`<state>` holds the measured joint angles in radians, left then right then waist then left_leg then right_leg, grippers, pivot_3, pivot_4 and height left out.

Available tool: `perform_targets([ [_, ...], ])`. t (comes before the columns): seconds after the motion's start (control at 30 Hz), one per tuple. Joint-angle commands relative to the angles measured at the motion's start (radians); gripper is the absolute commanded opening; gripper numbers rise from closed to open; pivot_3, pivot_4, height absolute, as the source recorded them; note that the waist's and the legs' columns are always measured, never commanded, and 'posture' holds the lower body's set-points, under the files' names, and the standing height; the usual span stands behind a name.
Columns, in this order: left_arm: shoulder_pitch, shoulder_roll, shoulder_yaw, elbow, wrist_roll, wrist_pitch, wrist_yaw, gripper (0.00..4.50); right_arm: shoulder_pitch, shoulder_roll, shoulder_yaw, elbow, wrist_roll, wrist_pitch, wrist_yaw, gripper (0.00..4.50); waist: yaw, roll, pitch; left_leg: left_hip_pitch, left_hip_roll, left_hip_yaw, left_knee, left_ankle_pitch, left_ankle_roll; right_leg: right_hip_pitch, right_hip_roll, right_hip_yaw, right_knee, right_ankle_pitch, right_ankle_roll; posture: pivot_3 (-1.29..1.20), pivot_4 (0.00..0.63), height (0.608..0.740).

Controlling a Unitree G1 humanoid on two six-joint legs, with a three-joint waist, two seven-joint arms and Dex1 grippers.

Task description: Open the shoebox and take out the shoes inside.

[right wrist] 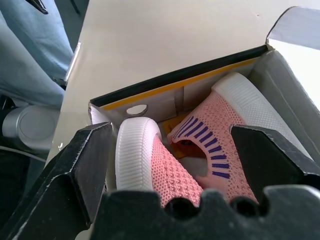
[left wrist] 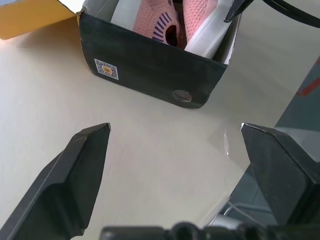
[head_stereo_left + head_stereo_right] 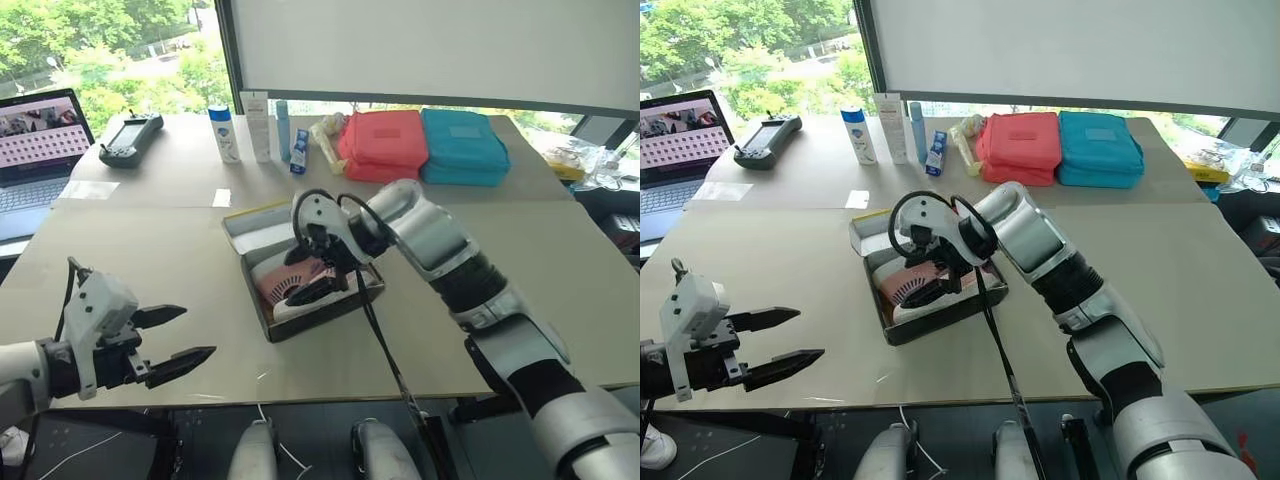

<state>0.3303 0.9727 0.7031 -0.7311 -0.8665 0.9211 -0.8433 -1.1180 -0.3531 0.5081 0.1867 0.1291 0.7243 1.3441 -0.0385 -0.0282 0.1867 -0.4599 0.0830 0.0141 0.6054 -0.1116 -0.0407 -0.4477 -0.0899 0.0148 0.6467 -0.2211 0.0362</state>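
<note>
Right wrist view puts my right hand (image 1: 167,150) spread wide directly over the shoes (image 1: 200,150), one finger to either side of one shoe, nothing gripped yet. Shoebox (image 3: 300,320) sits mid-surface (image 3: 150,250), lid already folded back, both pink shoes lying inside on their sides. Step in hand, as I read it: the take-out, box-opening done. Left hand (image 3: 170,335) hovers open near the front edge, well apart from the box. Next move: lower the right hand, close on one shoe's heel or sole edge, lift without dragging the box.
</note>
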Motion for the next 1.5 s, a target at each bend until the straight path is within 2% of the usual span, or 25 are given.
perform_targets([
  [0.03, 0.001, 0.001, 0.019, -0.003, 0.010, -0.023, -0.006, 4.50, 0.021, -0.013, 0.022, -0.048, -0.020, -0.033, -0.011, 4.45, 0.000, 0.000, 0.000, 0.000, 0.000, 0.000, 0.000, 0.000, 0.000, 0.000, 0.000, 0.000, 0.000, 0.000, 0.000, 0.00, 0.150, 0.715],
  [0.3, -0.003, 0.009, 0.019, 0.005, 0.014, -0.023, -0.014, 4.50, 0.040, -0.038, 0.028, -0.096, -0.015, -0.025, 0.000, 4.45, 0.000, 0.000, 0.000, 0.000, 0.000, 0.001, 0.000, 0.000, 0.000, -0.001, 0.000, 0.000, 0.000, 0.000, 0.000, 0.00, 0.150, 0.715],
  [0.47, -0.014, 0.009, 0.010, 0.003, 0.011, -0.022, -0.010, 4.50, 0.066, -0.054, 0.059, -0.087, -0.065, -0.097, -0.020, 4.45, 0.000, 0.000, 0.000, 0.000, 0.001, 0.001, 0.000, 0.000, 0.000, -0.003, 0.000, 0.000, 0.000, 0.000, 0.000, 0.00, 0.150, 0.715],
  [0.57, -0.015, 0.009, 0.014, 0.002, 0.012, -0.021, -0.011, 4.50, 0.074, -0.066, 0.073, -0.084, -0.086, -0.137, -0.022, 3.81, 0.001, 0.000, 0.000, 0.000, 0.000, 0.001, 0.000, 0.000, 0.000, -0.005, 0.000, 0.000, 0.000, 0.000, 0.000, 0.00, 0.150, 0.715],
  [0.6, -0.015, 0.009, 0.015, 0.003, 0.013, -0.022, -0.011, 4.50, 0.076, -0.068, 0.078, -0.080, -0.093, -0.151, -0.024, 3.31, 0.001, 0.000, 0.000, 0.000, 0.000, 0.001, 0.000, 0.000, 0.000, -0.005, 0.000, 0.000, 0.000, 0.000, 0.000, 0.00, 0.150, 0.715],
  [0.63, -0.015, 0.009, 0.015, 0.003, 0.014, -0.022, -0.012, 4.50, 0.077, -0.071, 0.082, -0.076, -0.099, -0.165, -0.024, 3.09, 0.002, -0.001, 0.000, 0.000, 0.000, 0.001, 0.000, 0.000, 0.000, -0.005, 0.000, 0.000, 0.000, 0.000, 0.000, 0.00, 0.150, 0.715],
  [0.87, -0.020, 0.011, 0.012, 0.006, 0.019, -0.024, -0.012, 4.50, 0.079, -0.068, 0.088, -0.053, -0.125, -0.214, -0.019, 0.79, 0.003, -0.001, -0.001, 0.000, 0.001, 0.002, 0.000, 0.000, 0.000, -0.005, 0.000, 0.000, 0.000, 0.001, 0.000, 0.00, 0.150, 0.715],
  [0.9, -0.021, 0.011, 0.011, 0.007, 0.021, -0.025, -0.013, 4.50, 0.080, -0.068, 0.089, -0.051, -0.128, -0.219, -0.016, 0.62, 0.003, -0.001, -0.001, 0.000, 0.001, 0.002, 0.000, 0.000, 0.000, -0.005, 0.000, 0.000, 0.000, 0.001, 0.000, 0.00, 0.150, 0.715],
  [1.13, -0.028, 0.011, -0.002, 0.009, 0.027, -0.027, -0.011, 4.50, 0.066, -0.067, 0.051, -0.051, -0.094, -0.279, 0.015, 0.58, 0.002, -0.001, -0.001, 0.000, 0.001, 0.002, 0.001, 0.000, 0.000, -0.005, -0.001, 0.000, 0.000, 0.001, 0.000, 0.00, 0.150, 0.715],
  [1.2, -0.028, 0.014, -0.005, 0.008, 0.034, -0.027, -0.014, 4.50, 0.044, -0.063, -0.014, -0.075, -0.009, -0.225, 0.059, 0.58, 0.002, -0.001, -0.001, 0.000, 0.001, 0.002, 0.001, 0.000, 0.000, -0.005, 0.000, 0.000, 0.000, 0.001, 0.000, 0.00, 0.150, 0.715],
  [1.3, -0.030, 0.015, -0.005, 0.002, 0.041, -0.027, -0.011, 4.50, 0.014, -0.041, -0.192, -0.047, 0.174, -0.166, 0.097, 0.58, 0.002, -0.001, -0.001, -0.001, 0.001, 0.002, 0.000, 0.000, 0.000, -0.003, 0.000, 0.000, 0.000, 0.001, 0.000, 0.00, 0.150, 0.715],
  [1.37, -0.026, 0.011, 0.005, -0.002, 0.039, -0.025, -0.014, 4.50, 0.023, -0.022, -0.263, 0.010, 0.190, -0.179, 0.019, 0.58, 0.002, -0.001, -0.001, -0.002, 0.001, 0.002, 0.000, 0.000, 0.000, -0.003, 0.000, 0.000, 0.000, 0.001, 0.000, 0.00, 0.150, 0.715],
  [1.5, -0.021, 0.010, 0.006, -0.008, 0.038, -0.021, -0.018, 4.50, 0.113, 0.007, -0.298, -0.016, 0.159, -0.148, -0.146, 0.58, 0.002, -0.004, -0.002, -0.001, 0.001, 0.002, 0.000, 0.000, 0.000, -0.003, 0.000, 0.000, 0.000, 0.001, 0.000, 0.00, 0.150, 0.715],
])
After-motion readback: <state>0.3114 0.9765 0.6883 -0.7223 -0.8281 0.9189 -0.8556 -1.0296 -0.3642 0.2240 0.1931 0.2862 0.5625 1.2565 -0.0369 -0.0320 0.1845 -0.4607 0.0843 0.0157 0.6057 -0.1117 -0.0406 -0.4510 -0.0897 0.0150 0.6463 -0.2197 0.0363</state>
